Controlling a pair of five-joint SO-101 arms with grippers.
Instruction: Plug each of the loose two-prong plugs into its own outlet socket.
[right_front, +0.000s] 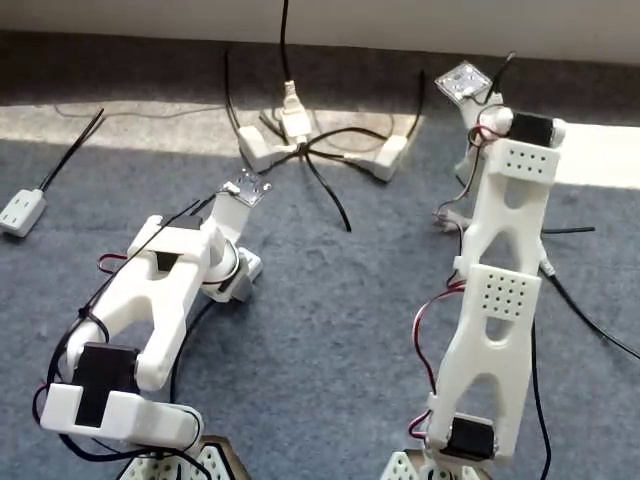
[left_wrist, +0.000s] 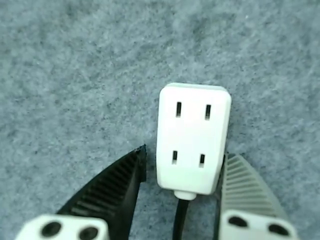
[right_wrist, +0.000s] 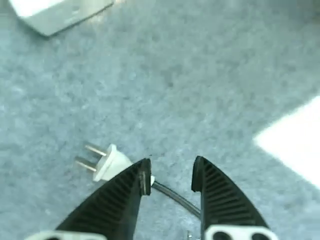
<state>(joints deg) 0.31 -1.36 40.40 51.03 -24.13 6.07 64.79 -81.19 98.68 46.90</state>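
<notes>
A white outlet block (left_wrist: 194, 137) with two pairs of slots lies flat on the grey carpet. Its black cable runs back between the fingers of my left gripper (left_wrist: 185, 152), which stands open astride the block's cable end. The black finger (left_wrist: 120, 182) is a little off one side and the grey finger (left_wrist: 242, 182) sits at the other edge. A white two-prong plug (right_wrist: 107, 161) lies on the carpet, prongs pointing away from my right gripper (right_wrist: 171, 167). That gripper is open just behind the plug, over its dark cable (right_wrist: 175, 196). The left arm (right_front: 180, 270) and right arm (right_front: 505, 230) hide both grippers from above.
More white outlet blocks lie at the far left (right_front: 20, 212) and at the back (right_front: 262, 148) (right_front: 390, 155), joined by black cables around a centre plug (right_front: 293, 120). A patch of sunlight falls on the carpet on the right. A white block (right_wrist: 55, 10) lies beyond the plug.
</notes>
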